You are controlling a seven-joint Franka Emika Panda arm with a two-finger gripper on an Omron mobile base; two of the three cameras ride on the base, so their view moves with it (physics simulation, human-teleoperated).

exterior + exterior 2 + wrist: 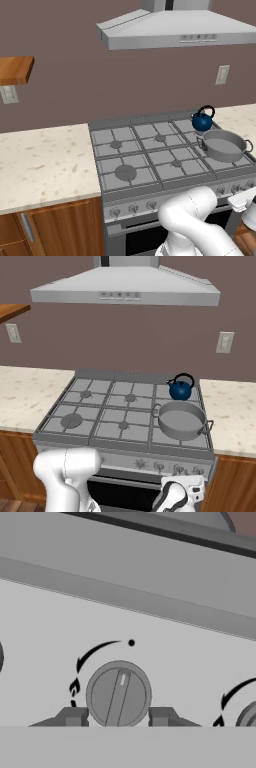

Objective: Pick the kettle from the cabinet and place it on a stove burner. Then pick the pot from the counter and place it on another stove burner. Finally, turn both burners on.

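Note:
The dark-blue kettle (202,121) (179,390) stands on the stove's back right burner. Just in front of it, the grey pot (224,146) (181,421) rests on the front right burner. My hand is low at the stove's front panel, below the pot. In the hand view, my gripper (118,717) has a round grey knob (118,694) between its fingertips (72,717), and both tips touch the knob's rim. The knob's pale mark points up toward the black dot (131,643). No flame shows on either burner.
The stove (150,150) (100,406) has several more bare burners to the left. Another knob (247,719) sits at the right edge of the panel. Beige counter (45,160) (235,406) flanks the stove, a wooden cabinet shelf (15,70) hangs at the left, and the hood (125,286) is overhead.

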